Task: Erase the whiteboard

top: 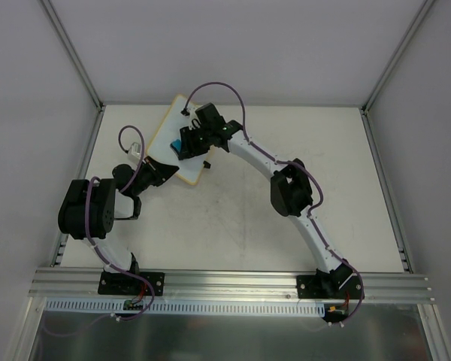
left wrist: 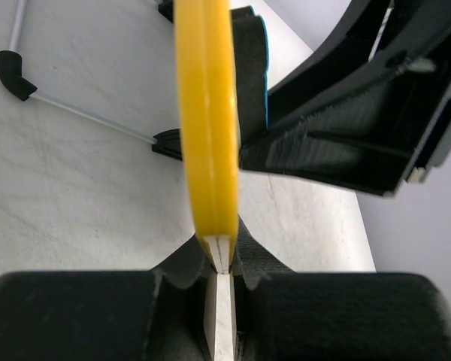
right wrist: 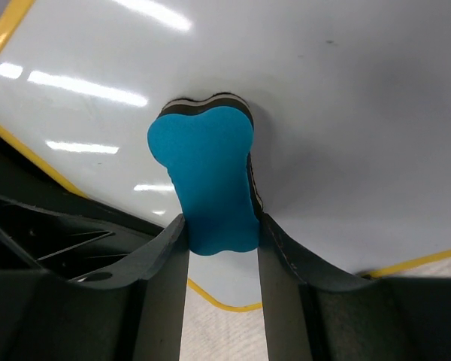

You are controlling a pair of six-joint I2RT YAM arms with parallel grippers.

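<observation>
Blue eraser (right wrist: 207, 180), squeezed by the right gripper (right wrist: 222, 241), presses on the whiteboard (top: 164, 141) near the table's (top: 233, 218) far edge, the left gripper (left wrist: 224, 263) pinches its yellow rim, and it looks almost clean already.

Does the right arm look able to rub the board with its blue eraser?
Probably yes: the right gripper presses the blue eraser against the whiteboard, with nothing between.
</observation>
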